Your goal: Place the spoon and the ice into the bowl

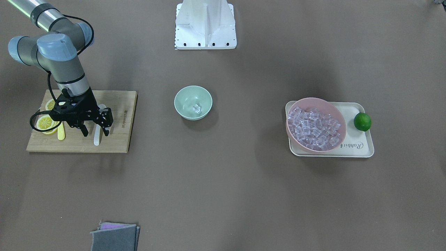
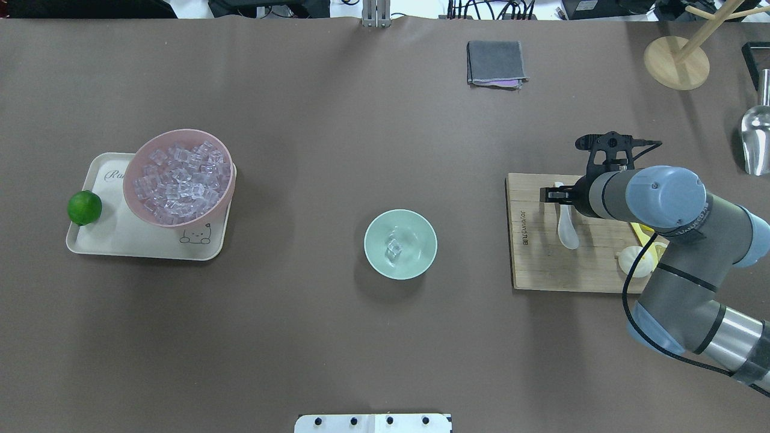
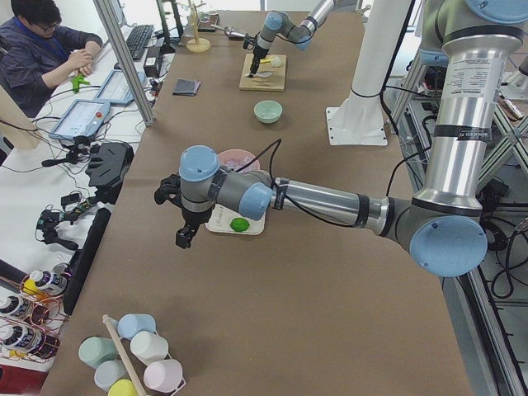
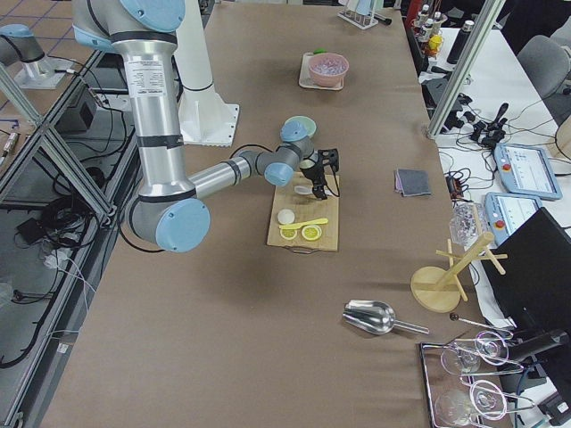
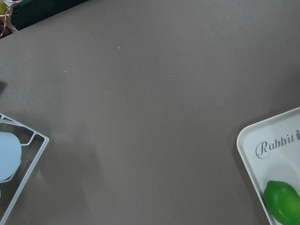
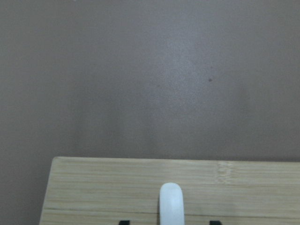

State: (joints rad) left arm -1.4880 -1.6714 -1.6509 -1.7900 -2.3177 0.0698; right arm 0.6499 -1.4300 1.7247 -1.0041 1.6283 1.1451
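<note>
The white spoon (image 1: 98, 136) lies on a wooden cutting board (image 1: 118, 104), and it also shows in the overhead view (image 2: 567, 228). My right gripper (image 1: 95, 131) is open, low over the board, with a finger on each side of the spoon's handle (image 6: 170, 204). The mint-green bowl (image 1: 181, 101) stands mid-table with a clear ice cube (image 1: 197, 108) inside. More ice (image 1: 315, 127) fills a pink bowl (image 1: 334, 108). My left gripper (image 3: 183, 238) shows only in the exterior left view, hanging beyond the tray's end. I cannot tell if it is open or shut.
The pink bowl sits on a cream tray (image 1: 359, 146) with a lime (image 1: 362, 121). Lemon slices (image 1: 45, 122) and a yellow knife (image 1: 61, 132) also lie on the board. A folded grey cloth (image 1: 115, 237) lies near the table's far edge.
</note>
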